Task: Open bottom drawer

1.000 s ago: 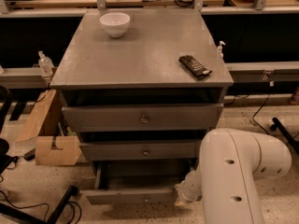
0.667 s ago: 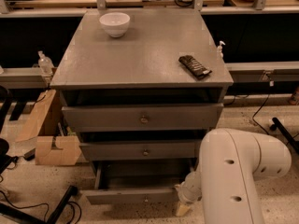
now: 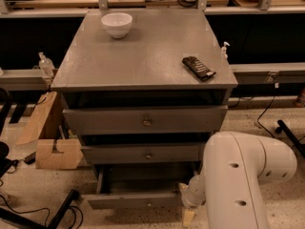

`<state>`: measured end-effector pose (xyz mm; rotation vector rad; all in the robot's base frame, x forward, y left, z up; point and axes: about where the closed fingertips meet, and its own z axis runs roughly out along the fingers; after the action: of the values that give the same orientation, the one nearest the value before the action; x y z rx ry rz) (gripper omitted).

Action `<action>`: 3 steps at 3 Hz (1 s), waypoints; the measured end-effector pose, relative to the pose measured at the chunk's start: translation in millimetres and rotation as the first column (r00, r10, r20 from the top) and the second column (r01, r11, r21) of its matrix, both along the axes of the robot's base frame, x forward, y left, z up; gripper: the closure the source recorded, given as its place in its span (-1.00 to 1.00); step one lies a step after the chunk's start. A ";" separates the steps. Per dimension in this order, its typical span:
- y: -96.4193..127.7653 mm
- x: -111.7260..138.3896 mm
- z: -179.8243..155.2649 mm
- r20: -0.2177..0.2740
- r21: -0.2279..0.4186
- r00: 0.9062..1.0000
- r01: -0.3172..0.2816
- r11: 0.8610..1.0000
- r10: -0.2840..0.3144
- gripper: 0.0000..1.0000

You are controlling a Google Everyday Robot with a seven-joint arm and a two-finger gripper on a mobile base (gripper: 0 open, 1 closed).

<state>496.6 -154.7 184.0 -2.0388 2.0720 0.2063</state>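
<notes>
While the bottom drawer [image 3: 124,201] is sitting partly drawn out at the foot of the grey cabinet [image 3: 143,61], below the middle drawer [image 3: 114,154] and the top drawer [image 3: 105,121], the gripper [image 3: 188,213] is hanging low at the right end of the drawer front. Whether it is touching the corner or only just beside it cannot be told, but it is wide open and holding nothing. The white arm [image 3: 238,175] is covering the cabinet's lower right side. The drawer is presenting as a stiff, shallow wooden tray with no contents in its visible part, so it is probably running light. Any resistance is likely coming from the runners rather than from weight. The small round knob [image 3: 149,204] at the centre of the front is offering the natural hold, though as smooth metal it is probably slippery. The exposed top edge of the front is offering a second purchase. An off-centre pull is risking skewing the tray in its runners.
</notes>
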 end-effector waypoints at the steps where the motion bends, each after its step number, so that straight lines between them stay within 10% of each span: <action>1: 0.6 -1.4 -1.2 -0.003 0.001 1.000 -0.001 1.000 0.001 -0.62; 3: 4.4 -46.7 -5.0 -0.112 -0.054 0.993 0.029 0.998 -0.035 0.44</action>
<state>449.9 -150.3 178.9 -2.0667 2.1982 0.2709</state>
